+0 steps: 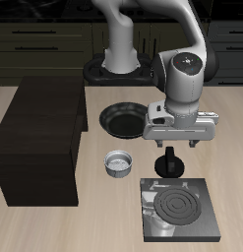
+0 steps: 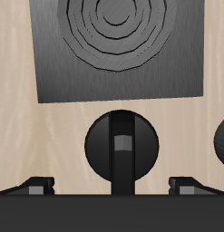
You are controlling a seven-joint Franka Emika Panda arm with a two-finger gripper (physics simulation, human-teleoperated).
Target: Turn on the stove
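Note:
The stove (image 1: 182, 210) is a flat dark-grey square plate near the table's front edge. Its ring coil (image 1: 179, 207) is dark, not glowing. The black round knob (image 1: 170, 164) with a raised bar stands just behind the plate, on the robot's side. My gripper (image 1: 174, 148) hangs directly above the knob, open and empty. In the wrist view the knob (image 2: 121, 149) lies centred between my two fingertips (image 2: 36, 186), with the stove (image 2: 118, 50) beyond it. The fingers stand wide on either side of the knob and touch nothing.
A round black frying pan (image 1: 121, 119) lies farther back, beside my gripper. A small silver pot (image 1: 117, 163) stands beside the knob. A big dark box-like cabinet (image 1: 39, 143) fills one side of the table. A dark round thing (image 2: 222, 145) shows at the wrist view's edge.

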